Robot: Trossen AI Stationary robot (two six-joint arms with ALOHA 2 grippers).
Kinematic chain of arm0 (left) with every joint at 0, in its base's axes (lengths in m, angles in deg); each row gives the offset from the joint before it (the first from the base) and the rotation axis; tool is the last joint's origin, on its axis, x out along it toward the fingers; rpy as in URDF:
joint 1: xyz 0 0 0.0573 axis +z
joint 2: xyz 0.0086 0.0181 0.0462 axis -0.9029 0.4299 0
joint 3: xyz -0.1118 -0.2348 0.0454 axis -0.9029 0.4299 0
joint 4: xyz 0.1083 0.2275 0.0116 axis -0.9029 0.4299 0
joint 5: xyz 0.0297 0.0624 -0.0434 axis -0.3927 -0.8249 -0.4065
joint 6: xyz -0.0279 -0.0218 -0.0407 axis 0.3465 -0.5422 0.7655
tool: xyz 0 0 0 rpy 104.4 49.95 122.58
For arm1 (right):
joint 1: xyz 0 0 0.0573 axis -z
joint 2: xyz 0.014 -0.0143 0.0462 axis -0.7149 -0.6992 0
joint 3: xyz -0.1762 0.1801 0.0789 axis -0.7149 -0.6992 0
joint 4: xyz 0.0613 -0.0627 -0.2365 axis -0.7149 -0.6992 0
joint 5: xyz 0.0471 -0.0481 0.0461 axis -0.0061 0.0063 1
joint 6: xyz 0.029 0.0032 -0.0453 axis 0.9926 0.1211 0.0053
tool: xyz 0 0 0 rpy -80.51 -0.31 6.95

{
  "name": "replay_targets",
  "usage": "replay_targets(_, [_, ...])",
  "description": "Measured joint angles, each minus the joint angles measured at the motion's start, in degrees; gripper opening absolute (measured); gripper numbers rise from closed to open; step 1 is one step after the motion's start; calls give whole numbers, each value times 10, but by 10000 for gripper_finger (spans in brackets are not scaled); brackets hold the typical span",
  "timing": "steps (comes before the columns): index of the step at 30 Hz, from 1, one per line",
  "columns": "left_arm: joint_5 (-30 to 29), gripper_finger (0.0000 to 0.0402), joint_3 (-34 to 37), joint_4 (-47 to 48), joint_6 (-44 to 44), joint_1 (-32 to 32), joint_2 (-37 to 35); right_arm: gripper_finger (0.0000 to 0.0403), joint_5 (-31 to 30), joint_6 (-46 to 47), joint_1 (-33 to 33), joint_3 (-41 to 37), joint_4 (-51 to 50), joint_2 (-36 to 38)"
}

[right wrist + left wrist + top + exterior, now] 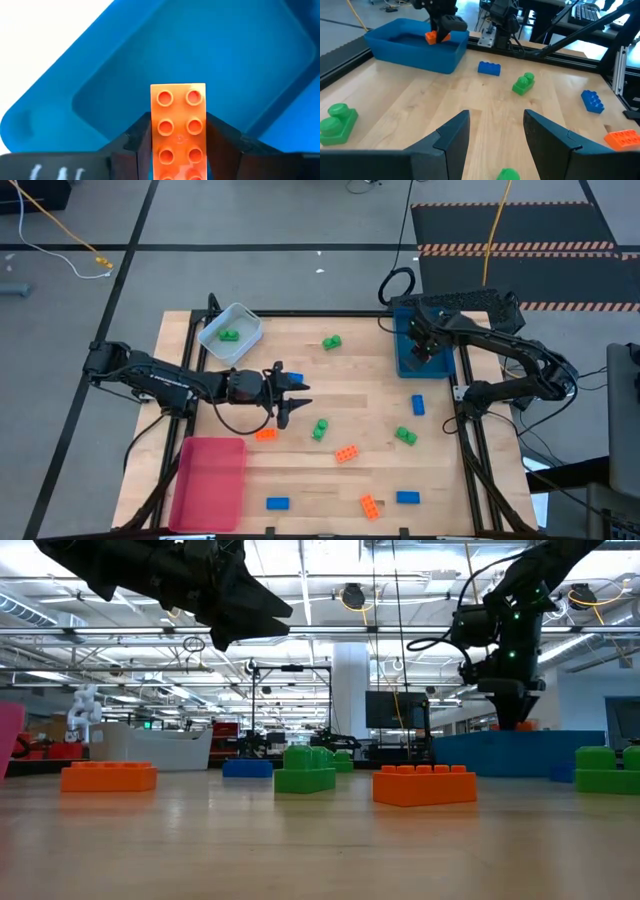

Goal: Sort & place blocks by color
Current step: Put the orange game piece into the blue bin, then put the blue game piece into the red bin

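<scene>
Orange brick clamped in right tool over blue tray; left tool agape, empty.

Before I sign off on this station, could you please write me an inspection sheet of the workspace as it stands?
Surface: wooden table, in a dark frame.
Job's things: green, orange and blue blocks scattered on the wood; one green block in the pale tray; red tray holds nothing visible; blue tray lies under the right arm.
Clutter: nothing seen.
Grippers: left gripper above mid-table, jaws open, holding nothing; right gripper over the blue tray, jaws shut on an orange block.
Cables: black cable loop behind the table; yellow cable on the floor.
Surroundings: grey floor, striped mat; large hall beyond the table.
</scene>
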Motion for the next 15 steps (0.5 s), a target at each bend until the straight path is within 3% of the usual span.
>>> replay_targets(2, [0, 186, 0, 0, 0, 0, 0, 155, -4, 4, 0, 0, 7, 0])
replay_targets(6, [0, 186, 0, 0, 1, 0, 0, 276, -31, 9, 0, 0, 21, 0])
replay_targets(9, [0, 186, 0, 0, 1, 0, 0, 341, -31, 13, 0, 0, 28, 0])
replay_targets(12, [0, 186, 0, 0, 1, 0, 0, 365, -31, 13, 0, 0, 29, 0])
replay_targets(15, [0, 186, 0, 4, 2, 0, 0, 364, -31, 13, 0, 0, 30, 5])
